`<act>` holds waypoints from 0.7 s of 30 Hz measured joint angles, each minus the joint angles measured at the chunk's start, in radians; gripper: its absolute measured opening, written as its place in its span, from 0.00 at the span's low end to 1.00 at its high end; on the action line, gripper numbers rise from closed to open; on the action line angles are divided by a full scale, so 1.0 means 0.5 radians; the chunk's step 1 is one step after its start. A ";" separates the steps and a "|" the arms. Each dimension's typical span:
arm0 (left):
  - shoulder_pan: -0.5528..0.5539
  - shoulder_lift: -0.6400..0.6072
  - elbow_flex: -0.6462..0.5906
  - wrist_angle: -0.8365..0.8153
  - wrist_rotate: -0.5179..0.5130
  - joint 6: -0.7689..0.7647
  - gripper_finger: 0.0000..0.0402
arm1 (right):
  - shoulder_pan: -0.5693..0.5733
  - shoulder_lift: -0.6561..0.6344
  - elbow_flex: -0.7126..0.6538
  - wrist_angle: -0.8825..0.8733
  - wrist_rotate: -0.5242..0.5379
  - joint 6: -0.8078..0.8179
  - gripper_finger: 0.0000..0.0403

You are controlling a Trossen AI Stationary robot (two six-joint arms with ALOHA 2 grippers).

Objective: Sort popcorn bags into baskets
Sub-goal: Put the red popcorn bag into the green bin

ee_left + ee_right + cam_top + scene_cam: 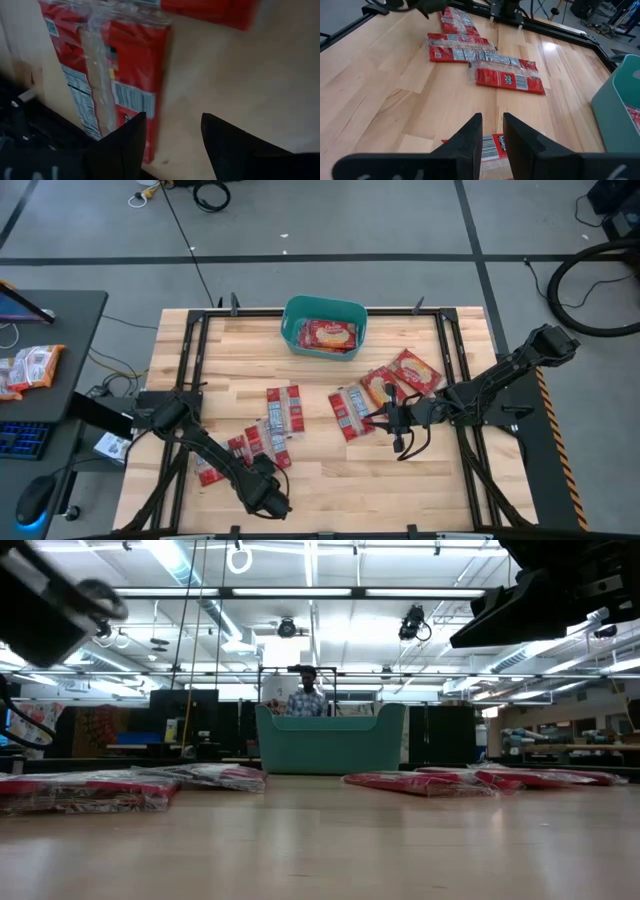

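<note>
Red popcorn bags lie flat on the wooden table: narrow ones [283, 412], [350, 413], [260, 445] and two squarish ones [415, 372], [380, 388]. More lie inside the teal basket [292, 330] at the far edge. My left gripper [262, 476] [172, 132] hovers open near the front, with a narrow bag [125, 65] just beside one finger. My right gripper [386, 418] [492, 132] hangs above the table with a narrow gap between its fingers, over the end of a narrow bag [491, 146]. In the low view only the right gripper shows well above the bags.
A black metal frame [455, 370] borders the table top. Bare wood lies between the bags and the near edge [340, 480]. A dark side desk with orange-edged packets [30, 368] stands to the left. A person [305, 698] stands behind the basket [330, 740].
</note>
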 joint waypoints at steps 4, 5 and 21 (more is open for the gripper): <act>-0.026 -0.001 -0.082 0.000 0.033 0.005 0.48 | 0.000 0.000 0.000 -0.001 0.000 0.004 0.20; -0.035 -0.005 -0.089 0.004 0.033 0.007 0.48 | -0.001 0.000 0.000 -0.001 -0.001 0.006 0.20; -0.195 -0.717 -0.743 0.573 -0.098 -0.677 0.48 | 0.000 0.000 0.000 0.013 -0.004 0.001 0.20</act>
